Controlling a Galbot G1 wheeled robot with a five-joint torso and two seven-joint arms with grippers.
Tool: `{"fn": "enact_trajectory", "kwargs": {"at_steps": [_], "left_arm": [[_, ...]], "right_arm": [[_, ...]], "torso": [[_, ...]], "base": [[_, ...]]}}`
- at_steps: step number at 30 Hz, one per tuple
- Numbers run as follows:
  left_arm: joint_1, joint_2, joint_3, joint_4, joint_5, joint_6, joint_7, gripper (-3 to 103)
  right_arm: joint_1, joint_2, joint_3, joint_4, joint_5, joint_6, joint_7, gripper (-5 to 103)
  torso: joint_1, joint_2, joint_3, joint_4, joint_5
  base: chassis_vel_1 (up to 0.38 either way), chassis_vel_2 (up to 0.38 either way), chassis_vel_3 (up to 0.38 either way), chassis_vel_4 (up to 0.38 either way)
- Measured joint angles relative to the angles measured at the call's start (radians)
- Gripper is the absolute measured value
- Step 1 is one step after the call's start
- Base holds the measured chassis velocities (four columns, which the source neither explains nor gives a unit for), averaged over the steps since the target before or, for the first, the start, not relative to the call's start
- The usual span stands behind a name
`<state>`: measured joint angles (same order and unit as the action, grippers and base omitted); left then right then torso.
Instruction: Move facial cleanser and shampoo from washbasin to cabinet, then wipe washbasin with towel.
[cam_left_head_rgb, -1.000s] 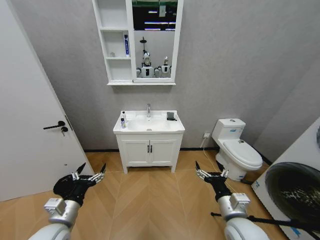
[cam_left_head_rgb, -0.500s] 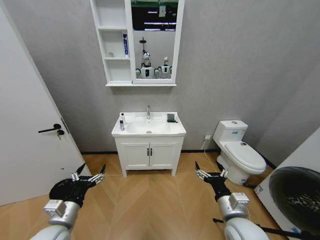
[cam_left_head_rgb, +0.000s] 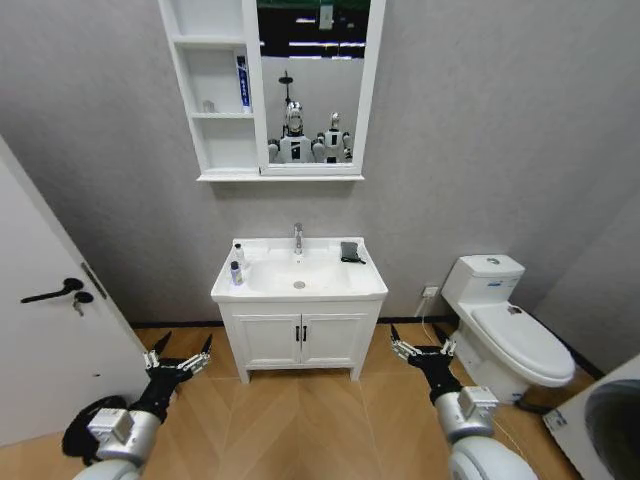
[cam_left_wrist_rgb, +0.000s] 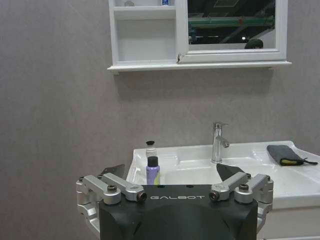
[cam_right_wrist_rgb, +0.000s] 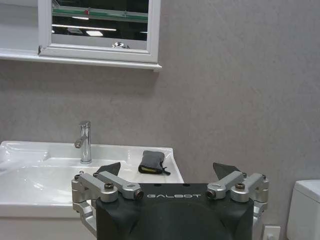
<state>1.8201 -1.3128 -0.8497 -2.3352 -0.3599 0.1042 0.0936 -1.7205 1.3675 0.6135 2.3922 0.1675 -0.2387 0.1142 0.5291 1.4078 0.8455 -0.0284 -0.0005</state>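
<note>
So nothing's moved: your bottles (cam_left_head_rgb: 236, 264) and towel (cam_left_head_rgb: 349, 251) sit on the washbasin (cam_left_head_rgb: 299, 290); both grippers, left (cam_left_head_rgb: 180, 352) and right (cam_left_head_rgb: 421, 342), hang open.

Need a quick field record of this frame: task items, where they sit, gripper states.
washbasin: on the white vanity, chrome tap at the back
bottles: two, on the basin's left rim
towel: folded, basin's back right corner
cabinet: on the wall above the basin, blue item on an upper shelf
left gripper: open, low, short of the vanity
right gripper: open, low, short of the vanity
</note>
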Motion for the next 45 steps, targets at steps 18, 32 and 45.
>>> {"fn": "enact_trajectory", "kwargs": {"at_steps": [18,32,45], "left_arm": [[-0.004,-0.016,0.009,0.004,0.006,-0.009,-0.002,100],[-0.144,-0.014,0.084,0.044,0.085,0.049,-0.068,100],[-0.203,0.017,0.126,0.166,0.095,0.066,-0.062,100]], "right_arm": [[0.007,-0.002,0.001,-0.007,-0.001,0.019,-0.004,100],[0.002,0.001,0.009,-0.011,-0.003,0.023,0.003,100],[0.009,0.02,0.008,-0.028,-0.008,0.021,0.014,100]], "torso": [[0.001,0.0,0.0,0.0006,-0.0003],[-0.001,0.0,0.0,0.0005,0.0006],[0.0,0.0,0.0,0.0008,0.0007]], "base": [[-0.297,0.299,0.303,-0.292],[0.032,-0.001,-0.01,0.006],[-0.006,0.004,0.012,-0.003]]}}
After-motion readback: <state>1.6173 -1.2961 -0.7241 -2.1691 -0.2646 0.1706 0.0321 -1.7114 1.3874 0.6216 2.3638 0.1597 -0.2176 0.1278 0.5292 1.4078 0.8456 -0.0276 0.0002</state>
